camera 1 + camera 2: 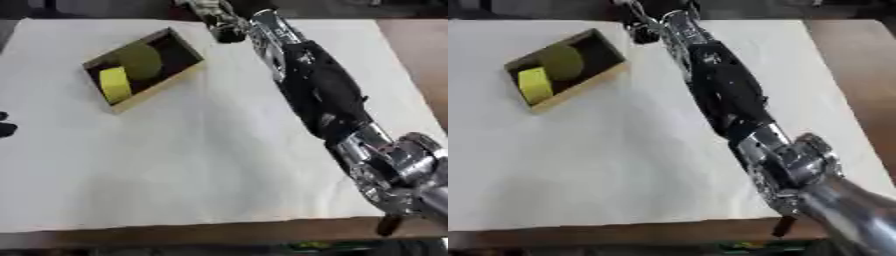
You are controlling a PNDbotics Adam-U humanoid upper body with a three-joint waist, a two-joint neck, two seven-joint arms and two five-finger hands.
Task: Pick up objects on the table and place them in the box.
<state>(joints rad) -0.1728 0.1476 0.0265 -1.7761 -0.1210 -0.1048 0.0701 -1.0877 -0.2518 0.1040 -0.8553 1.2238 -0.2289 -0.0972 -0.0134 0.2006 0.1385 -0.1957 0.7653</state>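
Right hand [226, 26] is stretched to the table's [201, 165] far edge; whether it holds anything cannot be told. Left hand [5, 125] barely shows at the left edge, state unreadable. Wooden box [179, 44] already contains 2 items: a yellow block [115, 84] and an olive round object [140, 61]. No loose objects are visible, so the task looks nearly complete.

Right robot hand [223, 22] blurred at far edge.

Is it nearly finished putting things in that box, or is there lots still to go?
Two yellow-green things, a block and a rounder piece, already lie in the box. The right hand is stretched to the table's far edge; whether it holds anything is unclear. No other loose object shows on the table, so it looks nearly done.
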